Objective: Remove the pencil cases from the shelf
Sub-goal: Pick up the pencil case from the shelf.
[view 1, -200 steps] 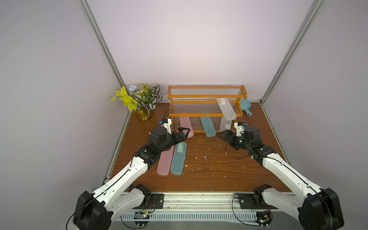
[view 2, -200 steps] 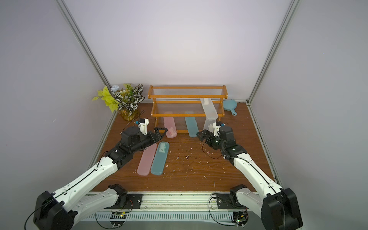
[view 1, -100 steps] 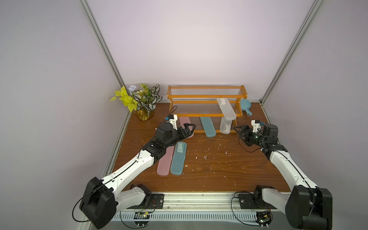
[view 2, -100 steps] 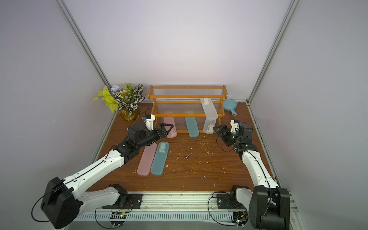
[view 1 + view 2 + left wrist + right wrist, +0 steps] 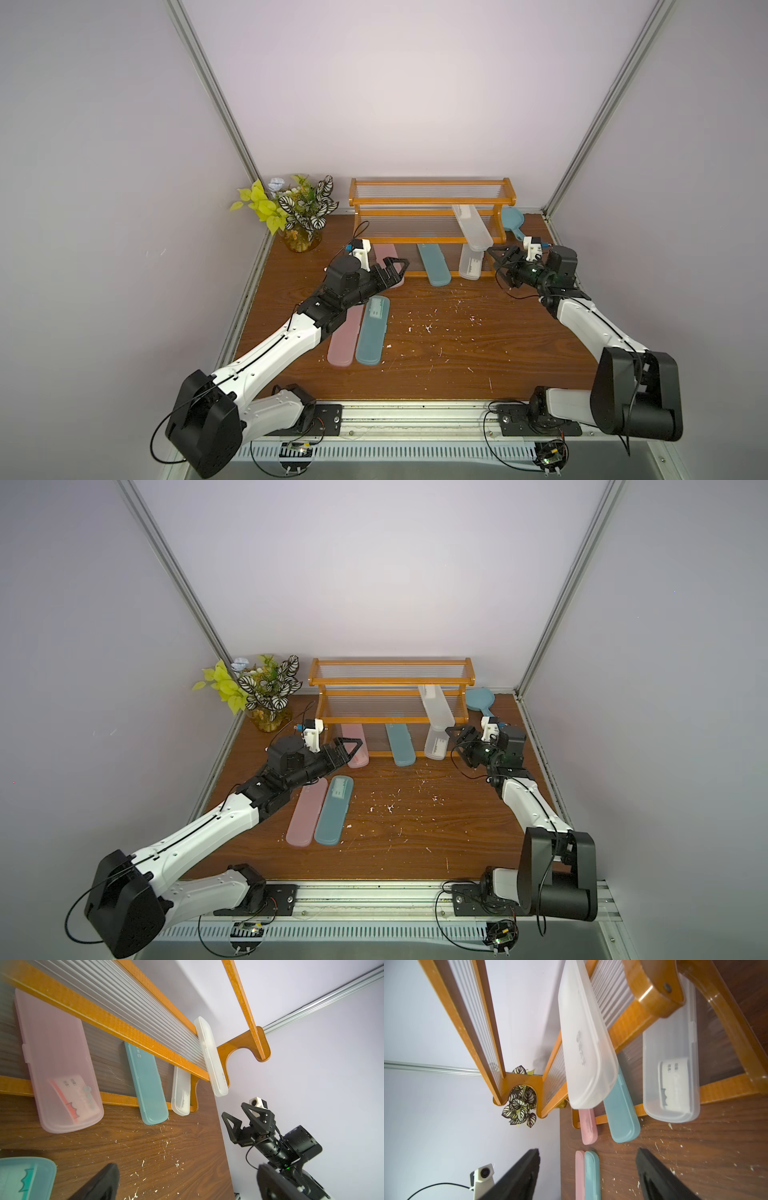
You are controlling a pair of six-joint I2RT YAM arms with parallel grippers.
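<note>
1. Four cases sit on the shelf (image 5: 432, 202). The pink case (image 5: 385, 254) is at its left end, the teal case (image 5: 433, 264) midway and the lower clear case (image 5: 471, 266) at its right end, all on the bottom tier and poking past the front rail. The upper clear case (image 5: 471, 227) leans over the middle tier's rail, above the lower one.
2. Two more, a loose pink case (image 5: 343, 345) and a loose teal case (image 5: 372, 332), lie side by side on the table (image 5: 478, 357) before the shelf's left half.
3. Left gripper (image 5: 400, 272) hangs just before the shelf's pink case, jaws wide apart and empty.
4. Right gripper (image 5: 494, 264) sits just off the shelf's right end, near both clear cases, jaws apart and empty.
5. The cases look light, stiff, hollow and slick, and a hard squeeze may flex or pop a lid. Pinch gently across the narrow width at the overhanging front end. The leaning case could slide if nudged.
</note>
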